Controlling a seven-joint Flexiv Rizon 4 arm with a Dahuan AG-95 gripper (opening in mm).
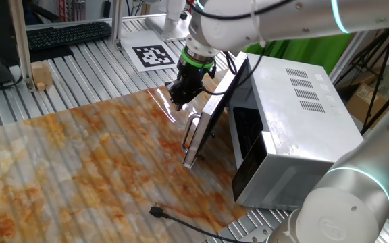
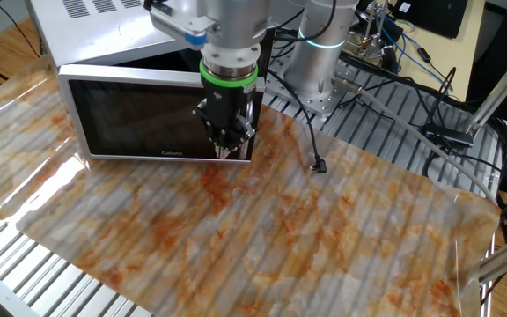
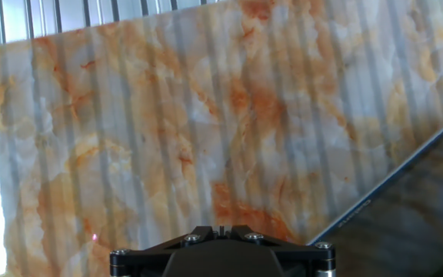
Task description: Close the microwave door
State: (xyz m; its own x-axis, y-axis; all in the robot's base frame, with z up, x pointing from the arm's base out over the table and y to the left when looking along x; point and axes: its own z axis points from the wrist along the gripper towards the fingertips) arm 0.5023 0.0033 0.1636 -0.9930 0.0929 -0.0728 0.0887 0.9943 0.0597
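Observation:
The silver-white microwave (image 1: 296, 115) stands at the right of the table and shows at the top left in the other fixed view (image 2: 86, 18). The microwave door (image 1: 211, 118) stands partly open, with its curved bar handle (image 1: 191, 131) facing the mat. Its dark glass window (image 2: 139, 119) faces the camera in the other fixed view. My gripper (image 1: 179, 101) points down with its fingers together and empty. It hangs just outside the door's outer face, near the handle end (image 2: 227, 150). In the hand view my gripper (image 3: 218, 229) is over the mat, with the door (image 3: 421, 208) at lower right.
A marble-patterned mat (image 1: 80, 155) covers the table. A black cable with a plug (image 1: 157, 212) lies near the microwave's front and also shows in the other fixed view (image 2: 317, 165). A keyboard (image 1: 66, 34), a marker tag (image 1: 152, 55) and a wooden block (image 1: 40, 74) sit at the back.

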